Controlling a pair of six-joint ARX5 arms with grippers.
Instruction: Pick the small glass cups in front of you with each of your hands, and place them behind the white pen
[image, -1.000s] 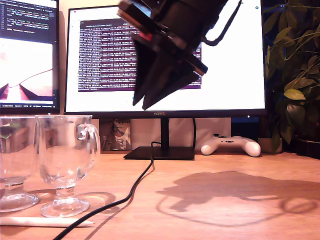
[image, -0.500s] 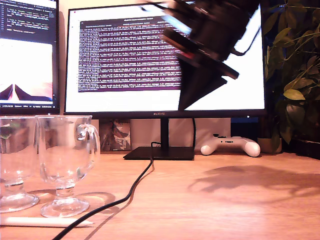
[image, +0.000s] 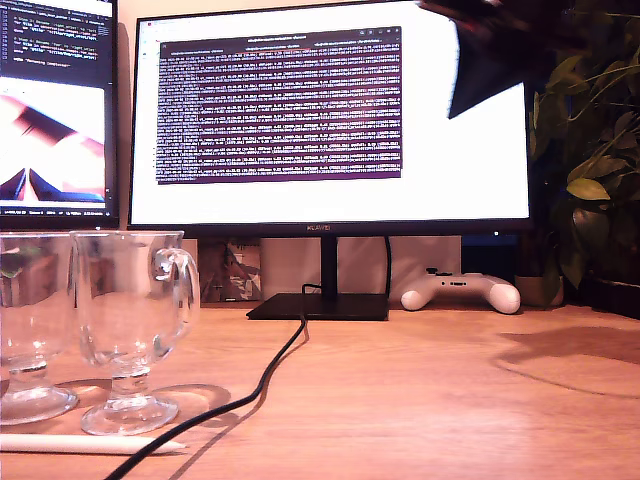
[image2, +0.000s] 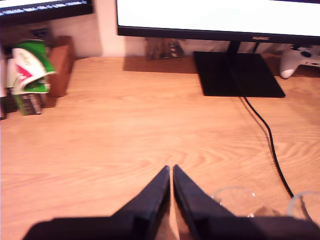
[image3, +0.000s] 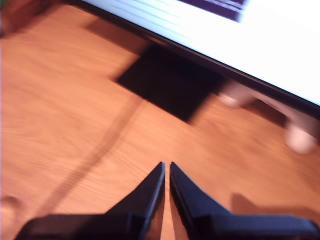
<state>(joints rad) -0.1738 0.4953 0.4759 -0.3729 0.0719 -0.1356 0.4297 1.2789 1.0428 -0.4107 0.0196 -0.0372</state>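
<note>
Glass cups, two, clear, stemmed, round-footed. First glass cup (image: 135, 325): upright on the wooden desk (image: 420, 400) at the exterior view's lower left, looped handle turned toward that view's right. Second glass cup (image: 28, 325): upright just beside it, partly cut by the exterior view's left edge. Both rims show faintly past my first gripper's jaws in the first wrist view.

White pen (image: 90, 443): lying flat in front of the cups' feet, nearer the camera.

Black cable (image: 265, 375): runs from the monitor stand (image: 320, 305) across the desk, passing the pen's tip.

My first gripper (image2: 172, 172): above bare desk, jaws closed tip to tip, empty.

My second gripper (image3: 167, 167): raised, jaws together, empty; view blurred.

An arm (image: 490, 60): dark, at the exterior view's upper right, before the monitor (image: 300, 120).

Game controller (image: 462, 290): white, beside the stand.
</note>
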